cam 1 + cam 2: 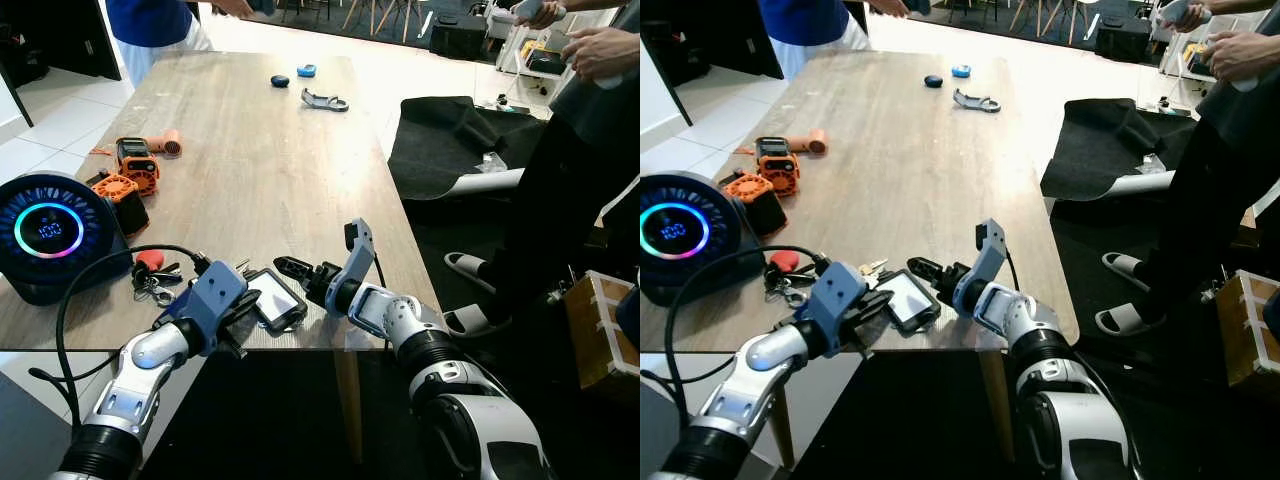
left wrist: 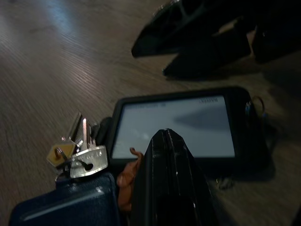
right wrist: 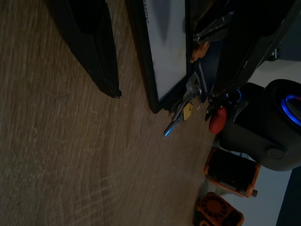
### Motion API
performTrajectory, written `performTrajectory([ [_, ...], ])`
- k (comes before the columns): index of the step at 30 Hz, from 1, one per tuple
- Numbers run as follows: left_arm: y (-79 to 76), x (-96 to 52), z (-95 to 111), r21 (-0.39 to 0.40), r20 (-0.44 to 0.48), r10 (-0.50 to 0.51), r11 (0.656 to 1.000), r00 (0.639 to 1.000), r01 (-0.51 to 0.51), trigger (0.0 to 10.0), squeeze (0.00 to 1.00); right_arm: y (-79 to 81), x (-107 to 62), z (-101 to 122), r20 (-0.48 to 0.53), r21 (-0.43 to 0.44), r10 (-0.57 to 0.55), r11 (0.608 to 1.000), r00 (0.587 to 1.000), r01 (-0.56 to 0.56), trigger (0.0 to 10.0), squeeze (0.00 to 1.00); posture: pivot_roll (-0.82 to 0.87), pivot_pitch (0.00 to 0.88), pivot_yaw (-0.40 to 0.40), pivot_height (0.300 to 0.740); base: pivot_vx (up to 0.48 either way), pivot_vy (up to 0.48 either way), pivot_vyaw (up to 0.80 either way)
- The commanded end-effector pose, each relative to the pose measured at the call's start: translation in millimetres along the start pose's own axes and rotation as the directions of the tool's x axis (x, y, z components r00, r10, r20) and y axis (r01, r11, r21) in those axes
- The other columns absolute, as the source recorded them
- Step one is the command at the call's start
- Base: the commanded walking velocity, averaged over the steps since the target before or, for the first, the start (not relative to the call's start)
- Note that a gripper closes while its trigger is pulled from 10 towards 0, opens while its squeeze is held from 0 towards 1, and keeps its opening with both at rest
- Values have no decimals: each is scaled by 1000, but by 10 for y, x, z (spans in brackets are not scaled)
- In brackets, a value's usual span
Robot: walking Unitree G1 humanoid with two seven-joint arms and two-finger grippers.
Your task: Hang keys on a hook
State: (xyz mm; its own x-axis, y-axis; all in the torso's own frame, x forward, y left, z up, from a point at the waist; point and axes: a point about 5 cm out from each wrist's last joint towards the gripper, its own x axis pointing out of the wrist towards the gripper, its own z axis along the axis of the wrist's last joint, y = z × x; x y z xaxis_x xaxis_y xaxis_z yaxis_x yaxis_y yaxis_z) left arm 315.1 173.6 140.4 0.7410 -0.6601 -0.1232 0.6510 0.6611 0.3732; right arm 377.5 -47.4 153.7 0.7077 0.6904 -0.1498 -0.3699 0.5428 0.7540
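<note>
We see bare wood across the middle of the long wooden table (image 1: 260,160). Near us lies a black-framed phone (image 1: 277,298); a round black speaker (image 1: 55,235) and orange boxes (image 1: 130,180) crowd the table's left edge.

Left gripper (image 1: 240,318) low and extended forward, fingers (image 2: 167,179) pressed together. Right gripper (image 1: 292,270) angled inward toward left one, forearm bent across, finger state unclear.
</note>
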Motion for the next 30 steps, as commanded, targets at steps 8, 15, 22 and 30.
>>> performTrajectory([
  [8, -88, -106, -159, -46, -79, -119, 992, 990, 116, 10000, 0, -107, -34, -78, -22, 15, -48, 999, 999, 48, 10000, 0, 83, 156, -58, 740, 0, 0, 0],
  [15, -246, -26, -189, -45, -86, -151, 988, 985, 148, 10000, 0, -78, -11, -74, -19, 7, -46, 999, 999, 46, 10000, 0, 81, 155, -58, 740, 0, 0, 0],
  [22, -286, 40, -188, -44, -81, -143, 989, 986, 140, 10000, 0, -28, 35, -60, 4, -4, -46, 999, 999, 46, 10000, 0, 80, 157, -58, 740, 0, 0, 0],
  [30, -338, 87, -147, -41, -60, -144, 989, 988, 141, 10000, 0, 50, 124, -135, -3, 24, -53, 998, 999, 53, 10000, 0, 83, 153, -57, 740, 0, 0, 0],
])
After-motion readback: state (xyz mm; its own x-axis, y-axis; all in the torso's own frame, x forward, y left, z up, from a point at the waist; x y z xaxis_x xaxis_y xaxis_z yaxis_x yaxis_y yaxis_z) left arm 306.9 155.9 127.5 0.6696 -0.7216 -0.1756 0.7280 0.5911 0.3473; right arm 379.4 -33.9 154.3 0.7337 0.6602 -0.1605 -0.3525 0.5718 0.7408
